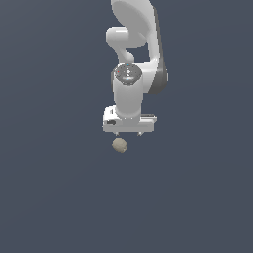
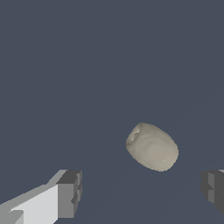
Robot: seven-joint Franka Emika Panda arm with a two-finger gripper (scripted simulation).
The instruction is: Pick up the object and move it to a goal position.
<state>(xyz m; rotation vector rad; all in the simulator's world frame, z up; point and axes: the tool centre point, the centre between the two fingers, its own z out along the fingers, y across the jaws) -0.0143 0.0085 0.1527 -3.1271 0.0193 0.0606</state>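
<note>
The object (image 1: 119, 145) is a small lumpy tan-beige ball lying on the dark grey floor, just below the white hand of the arm in the exterior view. My gripper (image 1: 128, 134) hovers over it, pointing down, with only short finger stubs showing under the hand. In the wrist view the object (image 2: 152, 146) lies on the floor ahead of the gap between my two grey fingertips (image 2: 70, 192), nearer the right one. The gripper (image 2: 142, 189) is open wide and holds nothing. No finger touches the ball.
A flat, uniform dark grey floor (image 1: 54, 197) fills both views. The white arm (image 1: 133, 59) rises above the gripper toward the top of the exterior view. No other objects or marked spots show.
</note>
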